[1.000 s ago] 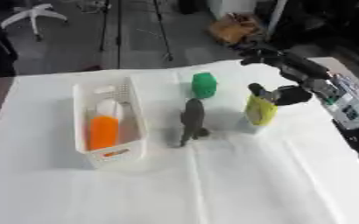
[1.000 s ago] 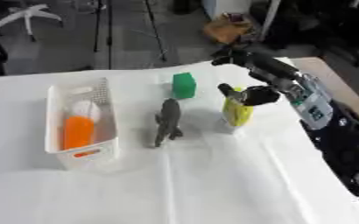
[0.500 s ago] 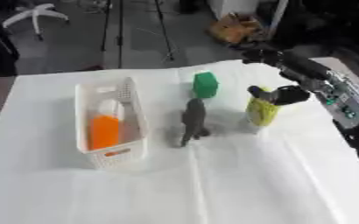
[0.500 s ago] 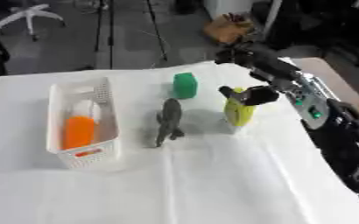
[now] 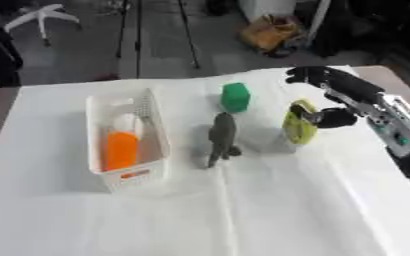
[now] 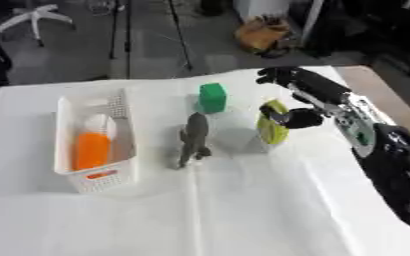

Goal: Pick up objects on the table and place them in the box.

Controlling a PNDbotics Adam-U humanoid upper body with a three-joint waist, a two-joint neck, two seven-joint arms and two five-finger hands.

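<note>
Right hand [image 5: 335, 117] open at yellow-green bottle [image 5: 298, 124] – right of grey animal figure [image 5: 222, 138], green block [image 5: 235, 97] behind figure, white basket [image 5: 153, 145] to its left.

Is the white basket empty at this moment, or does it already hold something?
Not empty. The white basket already holds an orange object and a white object behind it; what these are cannot be told.

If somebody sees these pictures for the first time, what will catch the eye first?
Probably the robot's black right hand against the yellow-green bottle at the right. Next, the white slotted basket at the left, holding an orange object. Between them stand a grey animal figure and a green block.
</note>
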